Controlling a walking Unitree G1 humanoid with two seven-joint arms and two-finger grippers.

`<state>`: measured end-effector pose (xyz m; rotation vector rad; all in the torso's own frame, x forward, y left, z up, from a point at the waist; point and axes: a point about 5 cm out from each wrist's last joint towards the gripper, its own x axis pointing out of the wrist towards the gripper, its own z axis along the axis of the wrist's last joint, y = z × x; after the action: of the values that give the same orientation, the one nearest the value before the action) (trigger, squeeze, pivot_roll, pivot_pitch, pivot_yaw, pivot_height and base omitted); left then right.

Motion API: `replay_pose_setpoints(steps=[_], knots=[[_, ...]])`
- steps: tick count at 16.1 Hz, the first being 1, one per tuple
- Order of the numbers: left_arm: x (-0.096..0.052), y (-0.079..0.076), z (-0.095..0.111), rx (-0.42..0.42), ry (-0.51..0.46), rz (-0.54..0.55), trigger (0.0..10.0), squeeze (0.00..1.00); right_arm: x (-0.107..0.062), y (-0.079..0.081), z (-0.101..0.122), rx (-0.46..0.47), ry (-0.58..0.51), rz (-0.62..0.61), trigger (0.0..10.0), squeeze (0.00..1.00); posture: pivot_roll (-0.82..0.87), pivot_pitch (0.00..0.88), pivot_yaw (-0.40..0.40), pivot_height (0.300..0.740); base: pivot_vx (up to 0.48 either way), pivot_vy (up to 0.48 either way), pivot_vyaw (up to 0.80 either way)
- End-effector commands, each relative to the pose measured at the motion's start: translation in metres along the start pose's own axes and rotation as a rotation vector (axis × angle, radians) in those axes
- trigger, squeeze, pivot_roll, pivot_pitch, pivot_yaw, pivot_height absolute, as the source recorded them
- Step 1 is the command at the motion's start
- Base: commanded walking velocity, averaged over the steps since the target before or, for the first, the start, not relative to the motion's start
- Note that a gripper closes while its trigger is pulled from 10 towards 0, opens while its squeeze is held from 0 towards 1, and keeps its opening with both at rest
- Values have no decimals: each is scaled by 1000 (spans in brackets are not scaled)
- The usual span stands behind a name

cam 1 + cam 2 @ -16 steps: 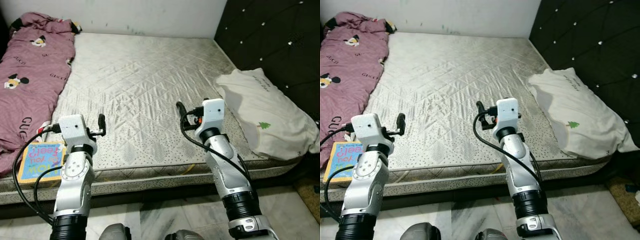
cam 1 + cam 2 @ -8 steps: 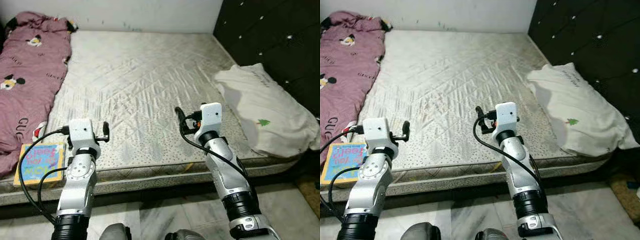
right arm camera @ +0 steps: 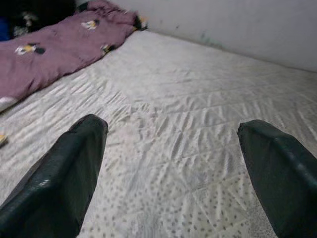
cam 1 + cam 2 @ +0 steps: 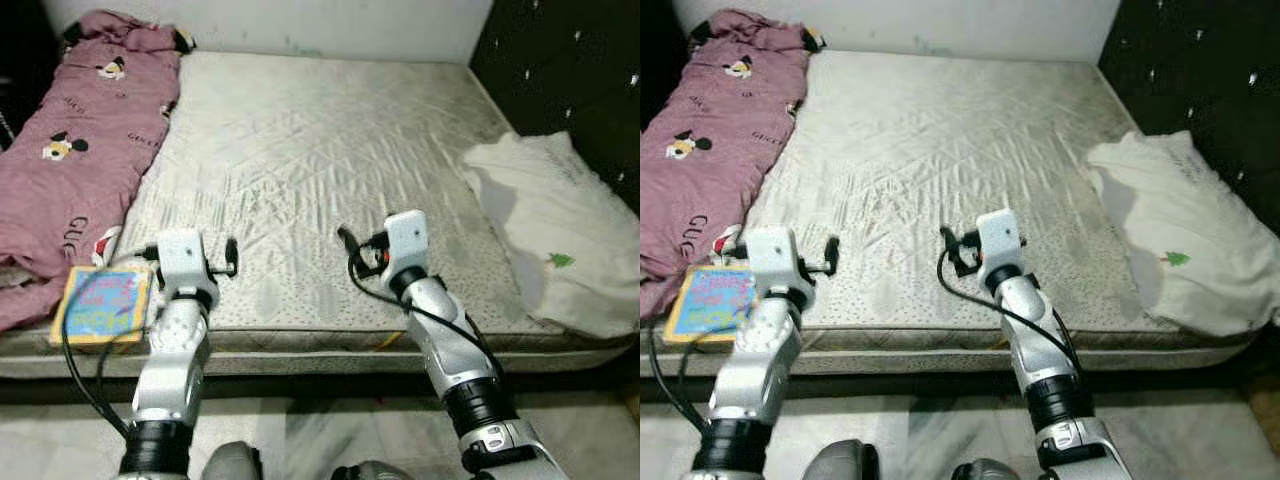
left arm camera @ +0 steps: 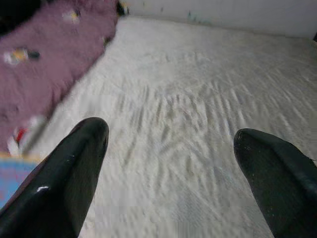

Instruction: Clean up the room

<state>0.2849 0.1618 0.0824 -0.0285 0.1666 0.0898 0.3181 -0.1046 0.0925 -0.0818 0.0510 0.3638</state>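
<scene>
Bare quilted off-white mattress (image 4: 320, 170). Rumpled pink cartoon-print blanket (image 4: 85, 150) along its left side. Flat square colourful children's book (image 4: 100, 305), blue cover, yellow border, at near left corner, touching blanket edge. White pillow (image 4: 555, 240) at right against black tufted headboard (image 4: 560, 70). Left gripper (image 5: 171, 148) and right gripper (image 3: 173, 144) above near mattress edge, fingers spread wide, holding nothing.

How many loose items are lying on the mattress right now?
3: pink blanket along the left side, colourful book at the near left corner, white pillow on the right by the headboard.

A home bedroom: bare mattress (image 4: 320, 150), pillow (image 4: 555, 240), pink blanket (image 4: 85, 130).
</scene>
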Motion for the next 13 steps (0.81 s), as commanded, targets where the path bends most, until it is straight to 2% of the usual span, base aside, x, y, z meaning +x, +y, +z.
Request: replay_pose_setpoints(steps=[1, 2, 5, 7, 10, 13], knots=[[-3, 4, -9, -14, 25, 35, 10000, 0, 0, 4, -3, -25, 2, 42, 10000, 0, 106, 0, -123, 740, 0, 0, 0], [-5, 4, -10, -13, 22, 41, 10000, 0, -1, 4, -5, -28, 2, 47, 10000, 0, 113, 0, -140, 740, 0, 0, 0], [-5, 8, -10, 1, 18, 51, 10000, 0, -1, 5, -6, 40, 9, 61, 10000, 0, 101, 0, -136, 740, 0, 0, 0], [-10, 9, -12, 18, 27, 30, 10000, 0, -4, 8, -8, 31, 9, 65, 10000, 0, 98, 0, -127, 740, 0, 0, 0], [-13, 9, -14, 10, 33, 29, 10000, 0, -6, 11, -6, 21, -4, 85, 10000, 0, 86, 0, -122, 740, 0, 0, 781], [-8, 6, -14, -8, 35, 28, 10000, 0, -10, 3, -7, 54, -21, 47, 10000, 0, 60, 0, -114, 740, 0, 0, 0]])
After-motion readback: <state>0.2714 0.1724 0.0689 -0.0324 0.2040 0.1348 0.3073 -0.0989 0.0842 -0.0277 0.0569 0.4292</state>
